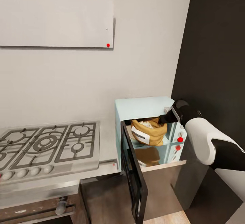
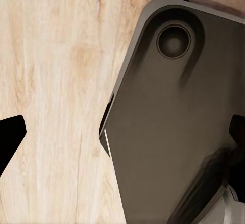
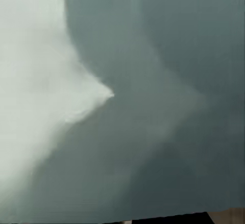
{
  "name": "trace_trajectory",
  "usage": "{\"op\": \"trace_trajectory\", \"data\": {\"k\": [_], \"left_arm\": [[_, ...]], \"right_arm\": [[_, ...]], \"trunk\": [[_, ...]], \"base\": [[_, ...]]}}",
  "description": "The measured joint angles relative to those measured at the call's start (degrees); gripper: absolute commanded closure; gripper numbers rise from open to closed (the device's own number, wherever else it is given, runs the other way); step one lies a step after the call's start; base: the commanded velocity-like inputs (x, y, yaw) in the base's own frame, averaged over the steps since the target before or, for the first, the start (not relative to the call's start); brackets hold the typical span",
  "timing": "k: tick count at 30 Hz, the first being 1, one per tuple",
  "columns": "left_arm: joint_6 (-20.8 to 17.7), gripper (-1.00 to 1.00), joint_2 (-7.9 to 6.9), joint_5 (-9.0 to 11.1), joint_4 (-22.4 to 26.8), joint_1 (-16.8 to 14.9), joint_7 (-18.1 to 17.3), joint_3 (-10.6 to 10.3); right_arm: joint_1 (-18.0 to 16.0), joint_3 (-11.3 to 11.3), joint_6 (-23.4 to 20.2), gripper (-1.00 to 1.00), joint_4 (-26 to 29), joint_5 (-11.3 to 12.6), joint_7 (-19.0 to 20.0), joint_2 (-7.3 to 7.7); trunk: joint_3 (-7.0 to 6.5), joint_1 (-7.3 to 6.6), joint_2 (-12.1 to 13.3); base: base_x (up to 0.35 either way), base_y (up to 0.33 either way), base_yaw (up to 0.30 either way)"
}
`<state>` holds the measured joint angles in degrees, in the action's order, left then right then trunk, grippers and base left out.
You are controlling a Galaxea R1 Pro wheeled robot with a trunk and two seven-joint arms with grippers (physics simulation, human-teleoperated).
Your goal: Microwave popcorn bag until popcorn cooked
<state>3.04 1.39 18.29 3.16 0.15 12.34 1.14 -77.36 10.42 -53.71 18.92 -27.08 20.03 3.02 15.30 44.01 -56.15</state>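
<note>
- Popcorn bag sits upright inside the microwave, mouth up, pale popcorn visible at its open top. Label faces out toward the open front.
- Microwave is on the worktop at its right end, hard against the dark wall panel, just right of the gas hob.
- Microwave door is swung wide open, hanging out past the worktop's front edge.
- Right claw is at the cavity's upper right corner, just right of and above the bag. Can't tell if its fingers are apart or together; the right wrist view is a blur of pale wall.
- Left claw: state can't be told. Its wrist view looks down on wood floor and a dark base plate.
- Judgement: bag is placed; right arm is the nearer one for closing the door, which has to swing back right.
</note>
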Motion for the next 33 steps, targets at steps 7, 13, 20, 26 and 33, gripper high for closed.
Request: {"op": "trace_trajectory", "data": {"k": [7,13,20,26,33], "left_arm": [[0.0,-1.0,0.0,0.0,0.0,0.0,0.0,0.0],[0.0,-1.0,0.0,0.0,0.0,0.0,0.0,0.0],[0.0,-1.0,0.0,0.0,-0.01,0.0,0.0,0.0],[0.0,-1.0,0.08,0.0,0.0,0.0,0.0,0.07],[0.0,-1.0,0.09,0.0,0.0,0.01,0.01,0.08]], "right_arm": [[-0.04,0.62,0.61,-1.0,-0.87,0.26,-0.84,-0.07],[-0.04,0.71,0.53,-1.0,-0.97,0.45,-0.77,-0.03],[-0.02,0.97,-0.7,-1.0,-0.15,1.6,0.08,0.48],[-0.04,0.79,-0.54,-1.0,0.25,0.26,0.25,0.71],[-0.04,5.1,-0.5,-1.0,10.36,0.14,7.09,0.87]], "trunk": [[-0.01,0.0,-0.01],[-0.01,0.0,-0.01],[0.0,0.0,-0.01],[-0.01,0.03,-0.01],[-0.02,0.03,-0.01]], "base": [[0.0,0.0,0.0],[0.0,0.0,0.0],[-0.016,0.0,0.0],[-0.309,0.0,0.0],[-0.344,0.0,0.0]]}}
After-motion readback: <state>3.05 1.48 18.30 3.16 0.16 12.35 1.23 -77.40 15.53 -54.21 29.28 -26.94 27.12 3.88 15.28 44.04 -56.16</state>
